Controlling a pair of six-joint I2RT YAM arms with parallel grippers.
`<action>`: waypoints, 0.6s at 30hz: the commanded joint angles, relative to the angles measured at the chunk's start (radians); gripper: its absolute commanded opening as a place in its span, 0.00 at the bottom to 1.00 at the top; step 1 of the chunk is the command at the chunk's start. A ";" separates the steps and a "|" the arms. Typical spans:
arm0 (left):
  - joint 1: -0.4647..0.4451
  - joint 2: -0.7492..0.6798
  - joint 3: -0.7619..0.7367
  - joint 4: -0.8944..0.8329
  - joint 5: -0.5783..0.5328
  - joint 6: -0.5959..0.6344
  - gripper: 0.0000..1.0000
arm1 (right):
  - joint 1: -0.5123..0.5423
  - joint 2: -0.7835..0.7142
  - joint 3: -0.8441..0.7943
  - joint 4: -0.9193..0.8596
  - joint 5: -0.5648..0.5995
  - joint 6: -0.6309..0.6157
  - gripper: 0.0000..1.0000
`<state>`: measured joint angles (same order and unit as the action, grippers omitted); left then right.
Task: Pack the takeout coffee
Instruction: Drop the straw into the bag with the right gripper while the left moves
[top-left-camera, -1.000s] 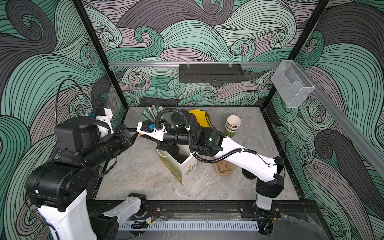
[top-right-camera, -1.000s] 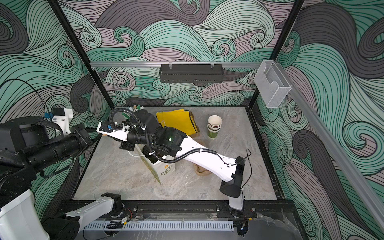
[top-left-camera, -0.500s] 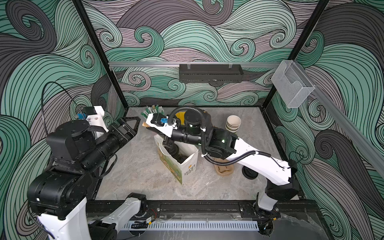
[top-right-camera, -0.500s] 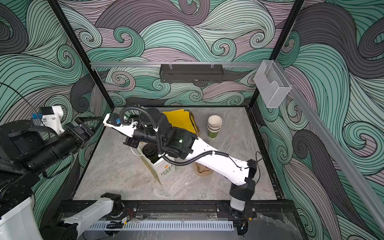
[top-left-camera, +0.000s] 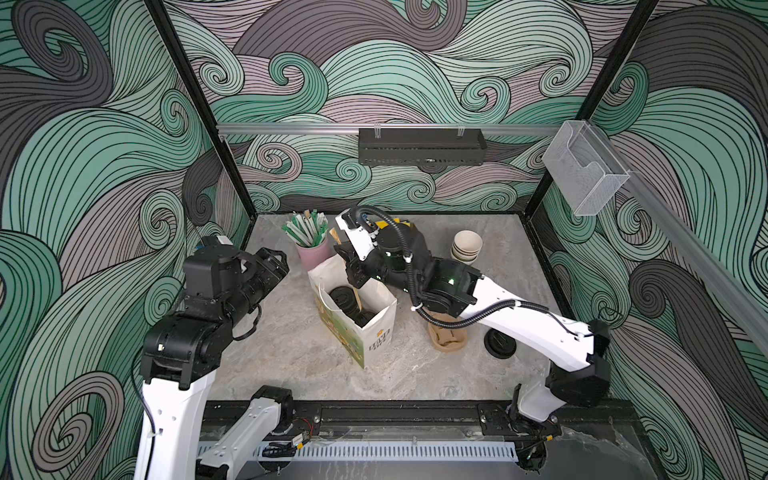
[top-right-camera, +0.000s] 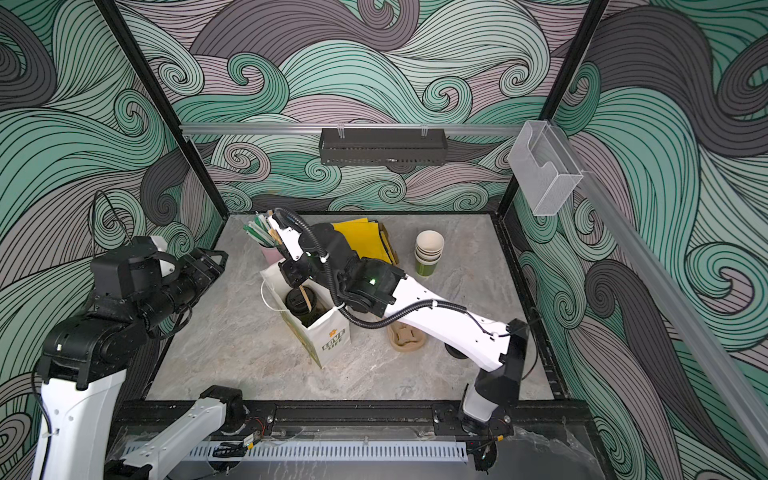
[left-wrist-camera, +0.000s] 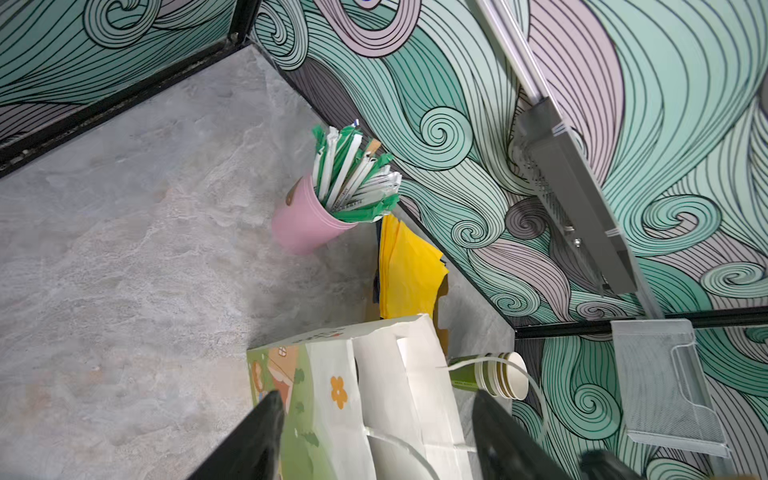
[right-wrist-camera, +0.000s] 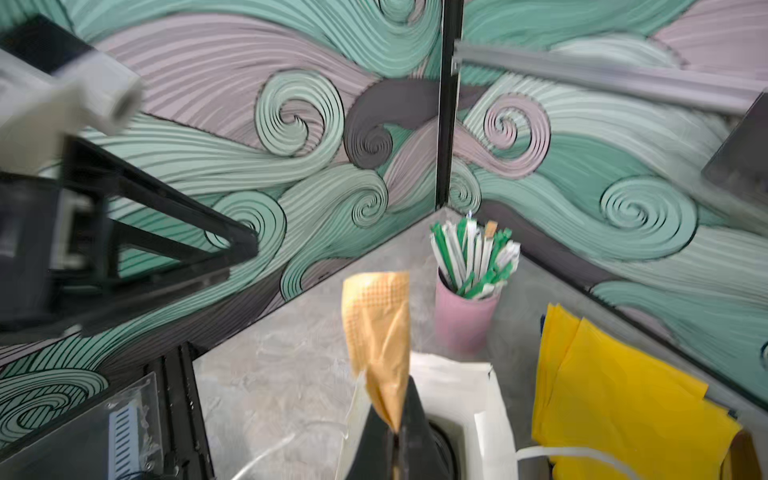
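- Views from the top, both: takeout coffee (top-left-camera: 345, 298) stands inside the white paper bag (top-left-camera: 368, 332), directly beneath the right gripper (top-left-camera: 354, 279), with only its black lid showing. That gripper is clamped on a brown sachet (top-left-camera: 357, 296) hanging into the bag's mouth. The left gripper (top-left-camera: 272, 266) has its jaws spread and empty. It hovers well apart from the bag, on the side opposite the right gripper.
- Count, in the top views: one bag, one lidded coffee and one sachet. Just beyond the right gripper stands one pink cup (top-right-camera: 267, 251) of wrapped straws (top-left-camera: 305, 229). Back along that gripper's arm lie one pile of yellow sheets (top-right-camera: 361, 241), one stack of lidless green cups (top-right-camera: 428, 253), one brown cardboard holder (top-right-camera: 406, 336) and one loose black lid (top-left-camera: 500, 345).
- Left wrist view: both fingers (left-wrist-camera: 262, 432) stand wide apart with nothing between them. The bag is seen ahead through the gap, not gripped. The stack shows roughly four rims.
- Right wrist view: the fingers (right-wrist-camera: 415, 440) are pressed flat on the sachet partway along, and its crimped end projects past the tips. A dark curved rim just beside the fingers is probably the coffee's lid.
- Step, as judged: the coffee is already bagged and an extra is going in. The next move calls for lowering the sachet beside the lid, clear of the bag's rim and handle, then parting the jaws.
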<state>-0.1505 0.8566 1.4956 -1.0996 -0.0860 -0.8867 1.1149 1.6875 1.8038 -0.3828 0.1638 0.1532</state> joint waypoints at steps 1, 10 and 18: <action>0.008 -0.023 0.009 0.022 -0.025 -0.014 0.74 | -0.006 0.022 0.012 -0.116 -0.049 0.168 0.05; 0.008 -0.004 0.012 0.025 -0.020 0.002 0.74 | -0.015 0.094 0.018 -0.294 -0.227 0.222 0.12; 0.007 0.051 0.046 -0.019 0.010 0.043 0.70 | -0.030 0.147 -0.020 -0.271 -0.309 0.241 0.16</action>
<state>-0.1505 0.8948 1.5105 -1.0897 -0.0822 -0.8772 1.0916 1.8194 1.7924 -0.6487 -0.0910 0.3679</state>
